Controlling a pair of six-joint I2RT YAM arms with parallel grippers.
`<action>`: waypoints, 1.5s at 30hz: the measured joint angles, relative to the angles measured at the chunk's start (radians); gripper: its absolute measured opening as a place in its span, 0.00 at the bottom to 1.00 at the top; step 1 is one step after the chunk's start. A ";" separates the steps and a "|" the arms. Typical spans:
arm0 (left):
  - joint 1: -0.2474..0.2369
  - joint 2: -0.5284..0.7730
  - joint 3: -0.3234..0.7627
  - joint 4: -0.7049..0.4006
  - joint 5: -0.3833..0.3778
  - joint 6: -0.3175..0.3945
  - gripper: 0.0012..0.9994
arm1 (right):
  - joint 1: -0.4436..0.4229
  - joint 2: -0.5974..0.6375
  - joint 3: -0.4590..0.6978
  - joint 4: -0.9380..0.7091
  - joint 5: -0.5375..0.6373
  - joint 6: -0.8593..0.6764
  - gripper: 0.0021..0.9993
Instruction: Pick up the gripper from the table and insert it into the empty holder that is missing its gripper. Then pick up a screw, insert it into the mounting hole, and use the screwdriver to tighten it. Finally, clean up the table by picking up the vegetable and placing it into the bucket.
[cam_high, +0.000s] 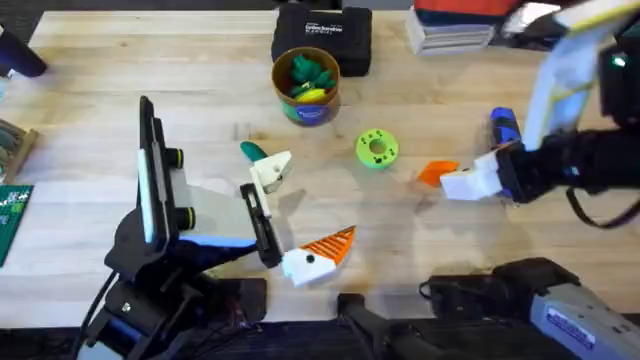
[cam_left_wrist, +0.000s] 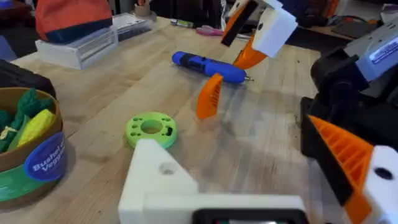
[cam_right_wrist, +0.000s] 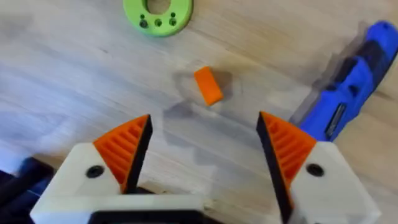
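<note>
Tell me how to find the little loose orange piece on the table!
Start at the blue screwdriver lying on the wooden table. The loose orange gripper stands just beside it, near the flat green ring. It is bare ribbed orange, with no white block attached.

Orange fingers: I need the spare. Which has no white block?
The finger standing on the table beside the screwdriver; the others sit on white mounts.

Left arm: raised over the near table, gripper (cam_high: 300, 225) missing one orange finger.
Right gripper (cam_right_wrist: 205, 140): fingers spread wide, pointing down.
</note>
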 joint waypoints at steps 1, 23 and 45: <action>0.000 0.000 0.000 0.000 0.000 0.000 0.99 | 0.019 0.035 0.019 0.000 0.019 -0.021 0.99; 0.000 0.000 0.000 0.000 0.000 0.000 0.99 | 0.065 0.422 0.041 0.066 0.086 -0.155 0.68; 0.000 0.000 0.000 0.000 0.000 0.000 0.99 | 0.065 0.422 0.010 0.090 0.084 -0.239 0.33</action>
